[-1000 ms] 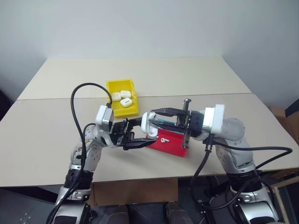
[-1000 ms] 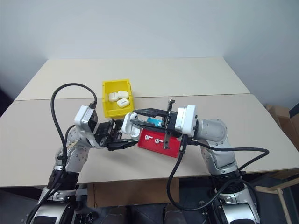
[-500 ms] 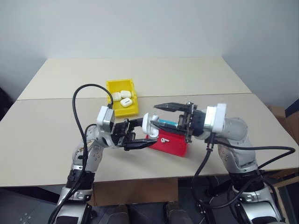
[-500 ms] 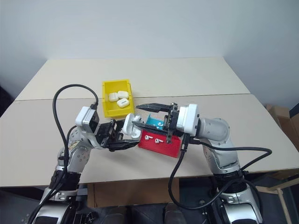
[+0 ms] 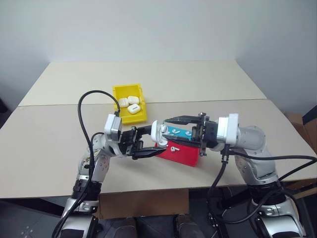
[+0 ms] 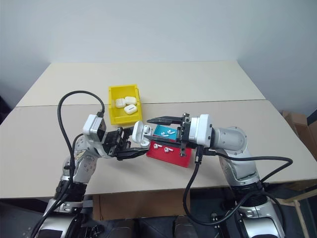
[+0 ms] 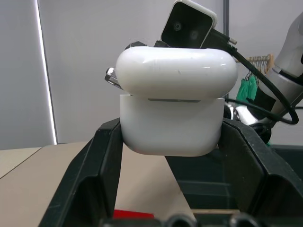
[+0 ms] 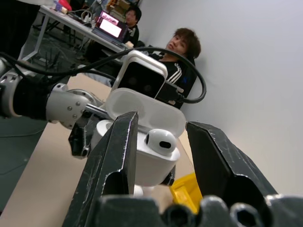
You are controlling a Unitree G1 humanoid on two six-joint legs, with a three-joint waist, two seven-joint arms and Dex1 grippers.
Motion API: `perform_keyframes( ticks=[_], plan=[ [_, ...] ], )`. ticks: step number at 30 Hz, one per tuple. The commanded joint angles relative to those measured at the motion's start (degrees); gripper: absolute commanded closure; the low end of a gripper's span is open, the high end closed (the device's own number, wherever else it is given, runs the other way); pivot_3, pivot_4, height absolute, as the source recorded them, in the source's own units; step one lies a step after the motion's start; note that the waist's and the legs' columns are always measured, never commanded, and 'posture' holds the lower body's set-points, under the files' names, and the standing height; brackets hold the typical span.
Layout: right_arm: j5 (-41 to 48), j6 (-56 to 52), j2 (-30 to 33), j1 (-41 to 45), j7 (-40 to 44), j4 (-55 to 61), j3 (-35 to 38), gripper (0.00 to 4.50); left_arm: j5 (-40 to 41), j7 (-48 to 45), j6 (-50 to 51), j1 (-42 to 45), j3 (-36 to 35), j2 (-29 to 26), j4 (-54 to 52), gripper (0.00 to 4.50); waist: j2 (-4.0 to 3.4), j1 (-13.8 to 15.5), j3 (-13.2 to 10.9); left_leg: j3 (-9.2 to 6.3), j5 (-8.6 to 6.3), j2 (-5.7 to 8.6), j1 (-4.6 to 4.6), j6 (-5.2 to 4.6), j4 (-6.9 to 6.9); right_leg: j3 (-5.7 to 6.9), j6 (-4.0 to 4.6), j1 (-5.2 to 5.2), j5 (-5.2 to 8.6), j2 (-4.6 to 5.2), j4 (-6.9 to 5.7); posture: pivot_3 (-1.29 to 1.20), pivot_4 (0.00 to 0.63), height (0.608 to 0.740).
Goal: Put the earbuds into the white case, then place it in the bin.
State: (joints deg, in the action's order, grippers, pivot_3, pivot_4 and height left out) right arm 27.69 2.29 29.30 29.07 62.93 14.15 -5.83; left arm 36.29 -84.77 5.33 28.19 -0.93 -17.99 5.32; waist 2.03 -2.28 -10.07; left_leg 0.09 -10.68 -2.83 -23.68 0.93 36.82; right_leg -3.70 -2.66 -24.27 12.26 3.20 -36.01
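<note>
The white case (image 5: 158, 131) is held off the table with its lid up, and my left gripper (image 5: 150, 141) is shut on its body (image 7: 170, 125). Two earbuds sit in the open case. My right gripper (image 5: 171, 129) faces the case from the other side, open, with a finger (image 8: 113, 156) on each side of it and not pinching either earbud. More earbuds (image 6: 168, 148) lie on the red-and-blue tray (image 5: 185, 156) below. The yellow bin (image 5: 136, 119) stands behind my left arm.
Three white cases (image 5: 128, 103) lie in the bin. A seam (image 5: 59, 105) runs across the table behind both arms. Bare tabletop lies to the left and right of the arms. In the right wrist view, people (image 8: 182, 45) sit at a desk far behind.
My right gripper has opened beside the case and drawn back slightly. The left gripper has kept the case where it was.
</note>
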Motion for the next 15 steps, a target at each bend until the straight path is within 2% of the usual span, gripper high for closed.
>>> perform_keyframes(
  ticks=[1,4,8,11,15],
  plan=[
    [3.8,-8.9,4.7,2.0,-2.7,3.6,4.6,2.35,-0.8,-3.1,-4.2,-1.5,-0.7,-2.1,-0.3,1.74,0.00,0.0,0.0,0.00,0.00,0.00,-0.01,0.00,0.00,0.00,0.01,-0.01,0.00,0.00,-0.01,0.00,0.150,0.740],
    [0.1,-22.5,12.2,6.5,-6.9,1.7,4.3,2.35,-0.2,-1.3,-3.3,-5.2,-2.3,-4.9,-2.7,1.74,-0.02,-0.2,0.0,0.06,0.00,0.00,0.00,0.00,0.00,-0.05,0.03,-0.04,-0.01,0.03,-0.01,0.00,0.150,0.740],
    [-7.8,-29.1,19.5,14.2,-3.7,-5.9,-1.8,2.35,0.2,-2.0,-5.0,-10.7,-4.0,-8.1,-5.3,1.74,-0.02,-0.1,0.0,0.06,0.00,-0.02,0.02,0.00,-0.01,-0.03,0.37,-0.08,0.19,0.02,-0.01,0.00,0.150,0.740],
    [-15.6,-31.3,20.1,22.7,1.1,-14.4,-10.6,2.35,0.0,-1.3,-6.0,-13.7,-4.3,-8.9,-6.9,1.74,-0.03,-0.3,0.0,0.14,0.00,-0.03,0.03,0.00,0.00,-0.09,0.43,-0.11,0.21,0.04,-0.01,0.00,0.150,0.740],
    [-26.3,-27.3,16.2,32.9,6.6,-27.9,-21.0,2.35,-0.3,0.5,-6.7,-15.7,-4.2,-8.7,-8.8,1.74,-0.03,-0.3,0.0,0.17,0.00,-0.03,-0.01,0.00,-0.01,-0.10,0.43,-0.15,0.21,0.04,-0.02,0.00,0.150,0.740]
  ],
)
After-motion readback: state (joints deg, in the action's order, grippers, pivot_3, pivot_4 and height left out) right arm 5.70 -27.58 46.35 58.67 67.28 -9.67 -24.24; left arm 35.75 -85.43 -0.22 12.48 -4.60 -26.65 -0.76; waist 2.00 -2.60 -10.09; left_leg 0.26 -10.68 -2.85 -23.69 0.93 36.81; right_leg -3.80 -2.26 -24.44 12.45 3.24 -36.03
